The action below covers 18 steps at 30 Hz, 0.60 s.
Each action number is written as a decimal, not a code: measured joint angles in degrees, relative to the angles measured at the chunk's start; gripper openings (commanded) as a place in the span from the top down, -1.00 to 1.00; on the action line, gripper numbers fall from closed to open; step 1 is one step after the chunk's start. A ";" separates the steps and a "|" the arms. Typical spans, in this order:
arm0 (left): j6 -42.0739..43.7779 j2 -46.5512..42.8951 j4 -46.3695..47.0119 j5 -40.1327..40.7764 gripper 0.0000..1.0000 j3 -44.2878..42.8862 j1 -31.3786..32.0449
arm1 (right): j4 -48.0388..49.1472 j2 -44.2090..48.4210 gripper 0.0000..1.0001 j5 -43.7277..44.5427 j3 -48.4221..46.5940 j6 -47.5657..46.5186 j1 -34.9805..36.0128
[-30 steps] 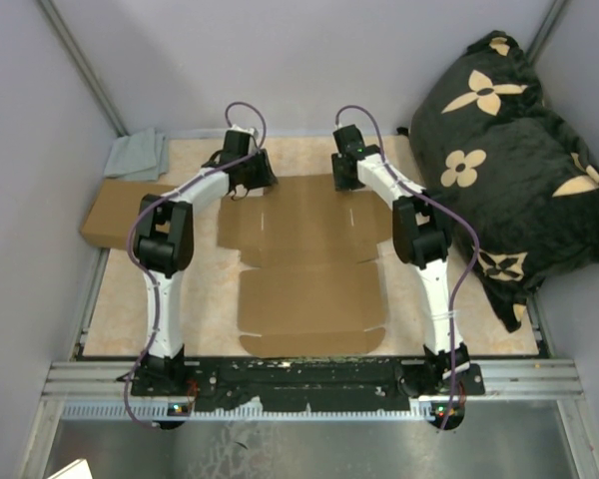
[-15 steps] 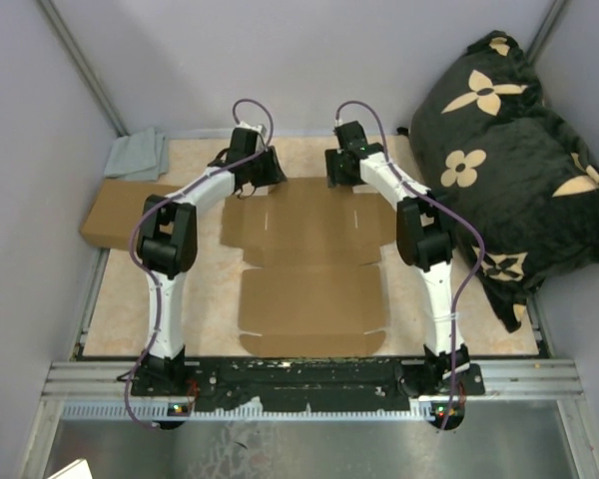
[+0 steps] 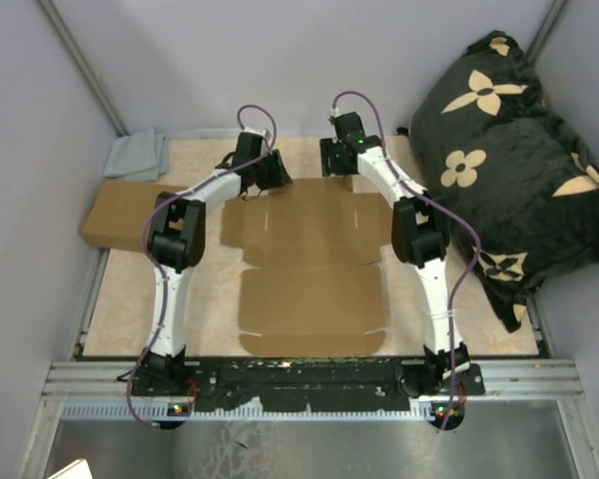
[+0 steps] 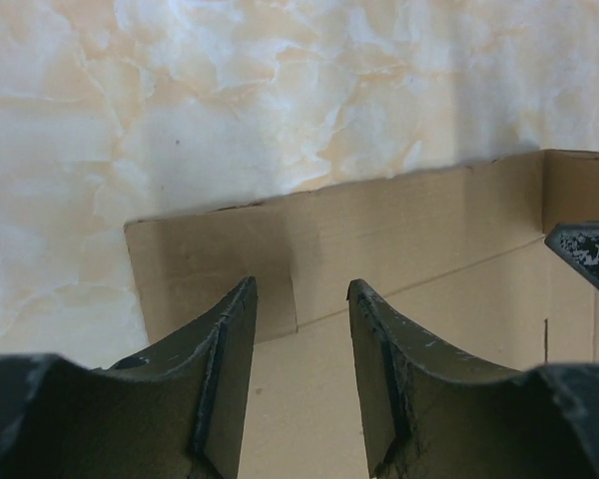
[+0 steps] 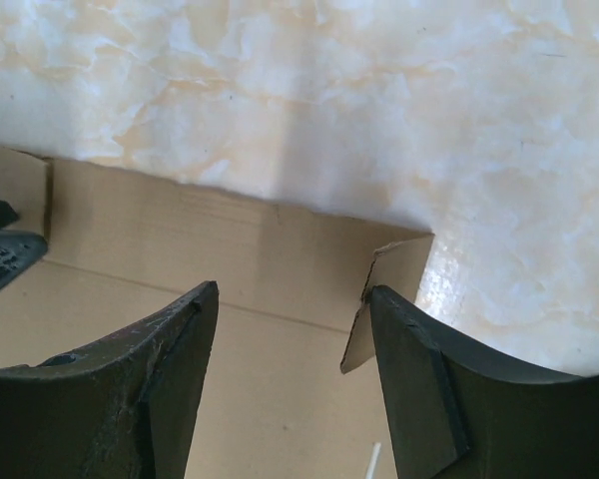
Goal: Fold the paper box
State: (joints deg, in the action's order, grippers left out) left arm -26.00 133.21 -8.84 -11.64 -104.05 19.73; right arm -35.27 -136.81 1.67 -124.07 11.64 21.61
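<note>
The left gripper (image 4: 299, 299) is spread open with nothing between its fingers. It is poised over the far flap of the box (image 3: 314, 259). The flap's crease runs just under the fingertips and its edge lies a little beyond them. The right gripper (image 5: 292, 299) is also open and empty over the same flap, and a small corner tab (image 5: 399, 261) stands lifted just beside its right finger. Whether either gripper touches the card cannot be told. The rest of the sheet lies flat behind both grippers, on the table (image 4: 280, 80).

The card looks light and stiff, likely to bend cleanly only along its scored creases and to slide on the smooth tabletop if pushed. Lying flat, it offers little to pinch. The best hold seems to be the flap's far edge just ahead of each gripper, and the raised tab is the easiest place to start.
</note>
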 measured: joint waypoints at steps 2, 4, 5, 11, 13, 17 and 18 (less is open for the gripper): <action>-0.37 0.94 -0.02 -0.24 0.02 -0.07 0.02 | -0.07 -1.16 -0.27 -0.50 -1.05 -0.02 0.00; -0.68 1.44 0.17 -0.33 0.02 -0.07 0.00 | -0.28 -2.51 -0.28 -1.14 -1.31 0.00 0.00; -0.79 1.46 0.28 -0.42 0.02 -0.07 0.00 | -0.42 -3.02 -0.28 -1.40 -1.29 0.02 0.00; -0.74 1.49 0.17 -0.26 0.03 -0.11 0.00 | -0.72 -5.49 -0.27 -2.69 -1.68 0.33 0.00; -0.70 1.53 -0.20 -0.17 0.03 -0.31 0.00 | -0.98 -5.77 -0.27 -2.97 -2.16 0.59 -0.07; -0.26 1.53 -0.57 0.09 -0.02 -0.39 -0.02 | -0.98 -5.90 -0.27 -3.04 -2.36 1.09 -0.09; -0.11 1.53 -0.59 0.13 -0.05 -0.39 -0.13 | -0.81 -5.88 -0.27 -2.99 -2.25 1.33 -0.09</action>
State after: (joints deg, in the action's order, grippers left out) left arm -26.11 134.74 -9.43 -11.51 -104.44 19.59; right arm -36.07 -142.69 -1.32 -126.32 12.97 21.52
